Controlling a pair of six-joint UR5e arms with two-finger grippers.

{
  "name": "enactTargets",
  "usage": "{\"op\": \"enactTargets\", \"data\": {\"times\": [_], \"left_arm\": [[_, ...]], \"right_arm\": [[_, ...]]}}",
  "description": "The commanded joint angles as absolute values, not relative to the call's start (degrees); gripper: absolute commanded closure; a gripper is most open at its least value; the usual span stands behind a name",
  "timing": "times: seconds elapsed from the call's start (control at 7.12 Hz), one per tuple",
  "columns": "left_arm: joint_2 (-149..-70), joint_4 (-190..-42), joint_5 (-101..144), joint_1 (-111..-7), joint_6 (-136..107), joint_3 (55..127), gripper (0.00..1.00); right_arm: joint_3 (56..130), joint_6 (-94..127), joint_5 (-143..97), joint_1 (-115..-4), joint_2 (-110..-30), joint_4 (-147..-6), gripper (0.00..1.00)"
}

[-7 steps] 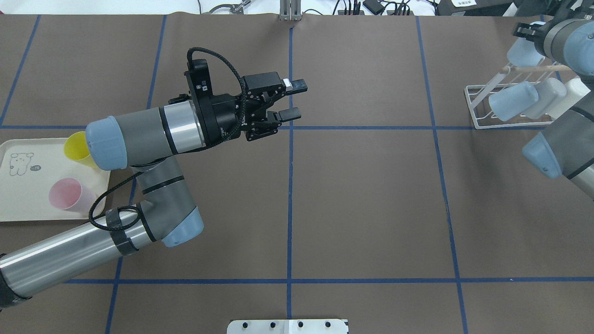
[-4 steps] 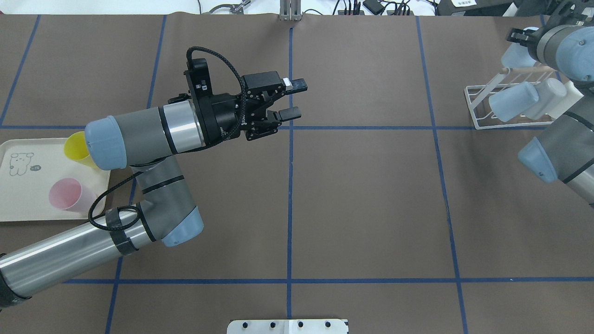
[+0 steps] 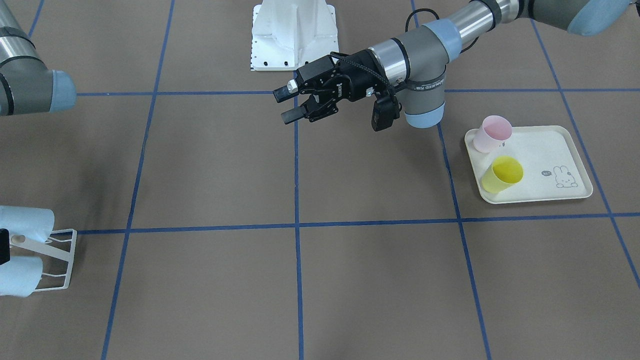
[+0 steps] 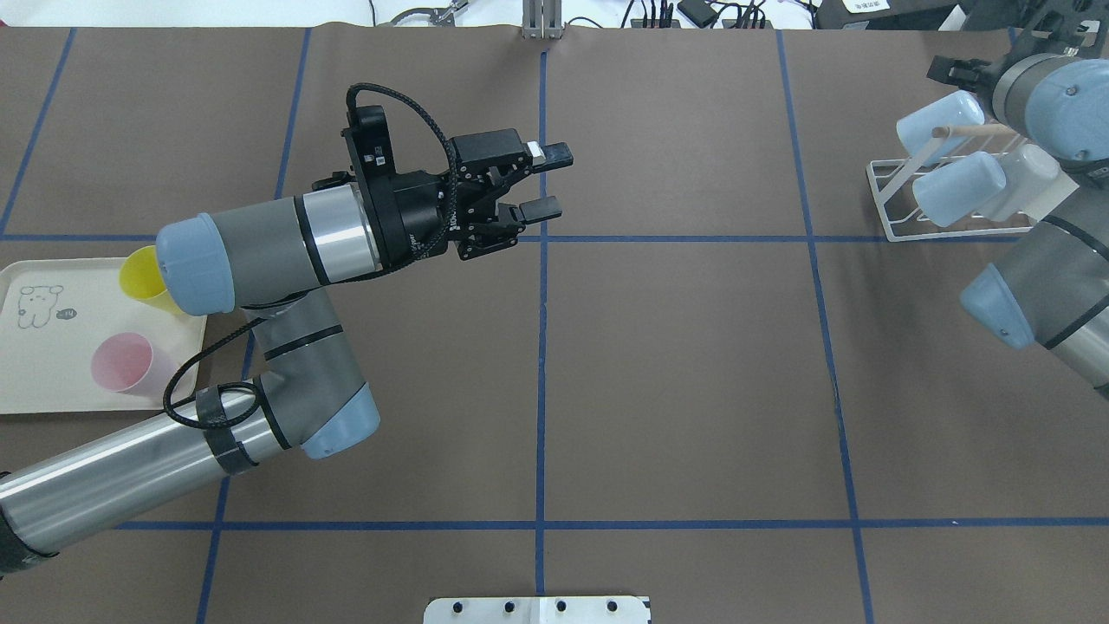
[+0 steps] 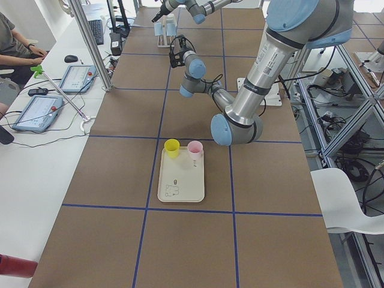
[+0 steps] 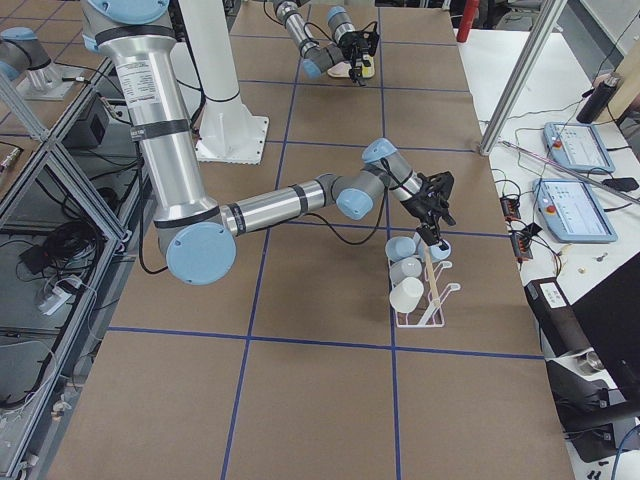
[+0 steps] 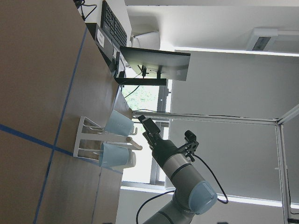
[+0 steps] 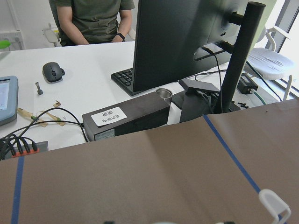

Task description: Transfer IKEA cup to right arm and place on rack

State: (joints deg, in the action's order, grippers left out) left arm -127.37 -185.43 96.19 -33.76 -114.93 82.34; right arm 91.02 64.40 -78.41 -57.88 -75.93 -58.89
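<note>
The pale blue IKEA cup (image 4: 940,117) (image 6: 437,250) (image 7: 117,123) lies tilted on the white wire rack (image 4: 879,195) (image 6: 430,310), beside its wooden-tipped peg (image 4: 937,132). My right gripper (image 4: 953,69) (image 7: 148,130) hovers just past the cup's base, fingers apart and no longer around it. Another pale blue cup (image 4: 957,186) and a whitish cup (image 4: 1027,178) also rest on the rack. Over the table's middle, my left gripper (image 4: 548,180) (image 3: 286,105) stands open and empty.
A cream rabbit-print tray (image 4: 52,381) (image 3: 545,195) at the robot's left holds a yellow cup (image 4: 143,273) and a pink cup (image 4: 121,362). A person sits at the desk beyond the table (image 8: 93,18). Monitor, keyboard and cables line the far edge.
The right arm has barely moved at the rack but has opened its gripper wider, and its fingers now stand off the pale blue cup. The left arm has barely moved.
</note>
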Motion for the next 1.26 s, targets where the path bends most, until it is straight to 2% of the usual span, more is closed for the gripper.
{"op": "enactTargets", "data": {"times": [0.0,0.28,0.42,0.84,1.12], "left_arm": [[-125.3,-185.3,97.4,-36.2,-110.8,81.7,0.21],[-120.2,-182.3,98.6,-39.5,-92.8,81.9,0.21],[-117.5,-179.3,102.8,-44.4,-86.4,81.9,0.21],[-109.1,-169.1,115.8,-60.6,-55.1,81.8,0.19],[-105.3,-159.4,117.2,-66.9,-36.6,82.8,0.19]], "right_arm": [[94.5,64.3,-78.8,-57.0,-75.8,-59.1,0.0],[101.6,64.3,-82.1,-55.6,-78.6,-59.7,0.0],[104.5,64.4,-84.4,-55.5,-79.9,-59.8,0.0],[108.0,69.2,-84.8,-50.8,-80.9,-59.8,0.0],[110.3,69.3,-86.0,-49.5,-82.2,-59.9,0.0]]}}
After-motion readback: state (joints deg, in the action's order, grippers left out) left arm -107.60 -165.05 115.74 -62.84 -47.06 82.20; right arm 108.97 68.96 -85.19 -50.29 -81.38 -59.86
